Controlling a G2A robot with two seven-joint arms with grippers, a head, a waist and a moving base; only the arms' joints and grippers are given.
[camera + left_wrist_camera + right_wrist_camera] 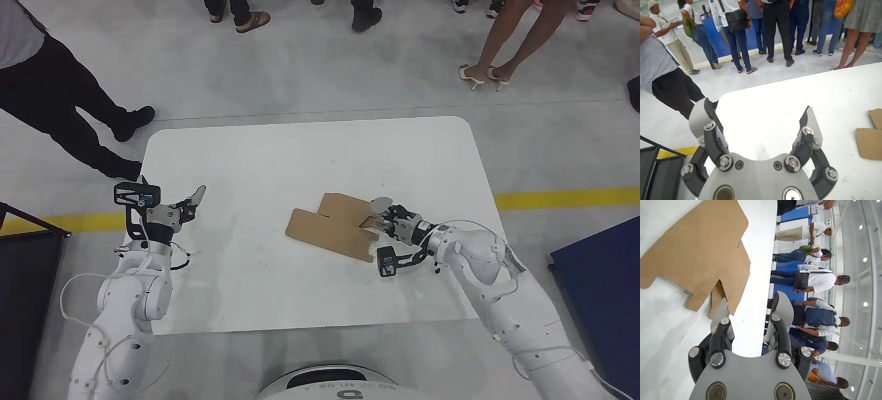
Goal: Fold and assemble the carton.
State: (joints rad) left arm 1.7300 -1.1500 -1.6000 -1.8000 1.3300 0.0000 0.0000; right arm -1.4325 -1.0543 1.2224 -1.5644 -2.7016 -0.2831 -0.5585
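A flat, unfolded brown carton (335, 225) lies right of the middle of the white table (300, 160). My right gripper (381, 214) is at the carton's right edge, tilted on its side and open. In the right wrist view one fingertip (723, 309) rests against a small flap of the carton (696, 256), which is slightly raised there, while the other finger (780, 306) stands off it in the air. My left gripper (188, 203) hovers open over the table's left side, well clear of the carton. In the left wrist view the left gripper (757, 111) holds nothing, and the carton (869, 144) lies far off.
People stand on the floor beyond the table's far edge and at its left corner. A black frame (20, 260) stands left of the table, a blue object (600, 270) to its right. The table's near edge runs beneath both arms.
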